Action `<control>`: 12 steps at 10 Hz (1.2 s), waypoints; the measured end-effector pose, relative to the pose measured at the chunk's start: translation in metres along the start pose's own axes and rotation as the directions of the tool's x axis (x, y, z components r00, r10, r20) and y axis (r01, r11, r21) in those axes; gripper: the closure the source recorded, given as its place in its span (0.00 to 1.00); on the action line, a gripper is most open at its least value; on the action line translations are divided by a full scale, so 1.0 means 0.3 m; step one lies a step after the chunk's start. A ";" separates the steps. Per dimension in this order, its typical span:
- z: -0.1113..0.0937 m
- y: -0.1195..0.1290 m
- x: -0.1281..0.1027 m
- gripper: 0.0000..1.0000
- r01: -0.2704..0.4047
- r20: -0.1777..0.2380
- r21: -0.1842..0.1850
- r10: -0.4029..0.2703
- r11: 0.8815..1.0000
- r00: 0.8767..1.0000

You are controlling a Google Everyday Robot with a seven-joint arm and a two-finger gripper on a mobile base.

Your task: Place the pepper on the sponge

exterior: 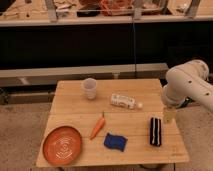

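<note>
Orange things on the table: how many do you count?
2. The plate sits at the near-left corner of the table; the pepper lies just right of it, left of the sponge. None seems hidden. The gripper hangs by the table's right edge, holding nothing.

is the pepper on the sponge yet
No, the pepper lies on the table beside the sponge, apart from it; the gripper hangs over the table's right side.

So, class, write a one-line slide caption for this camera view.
The pepper lies on the table beside the sponge, not touching it; the open gripper hangs by the table's right edge.
</note>
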 end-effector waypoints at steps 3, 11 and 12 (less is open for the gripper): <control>0.000 0.000 0.000 0.20 0.000 0.000 0.000 0.000 1.000 1.000; 0.001 0.002 -0.002 0.20 0.002 -0.001 0.000 -0.002 1.000 1.000; 0.002 -0.002 -0.018 0.20 0.021 -0.009 0.004 -0.021 1.000 1.000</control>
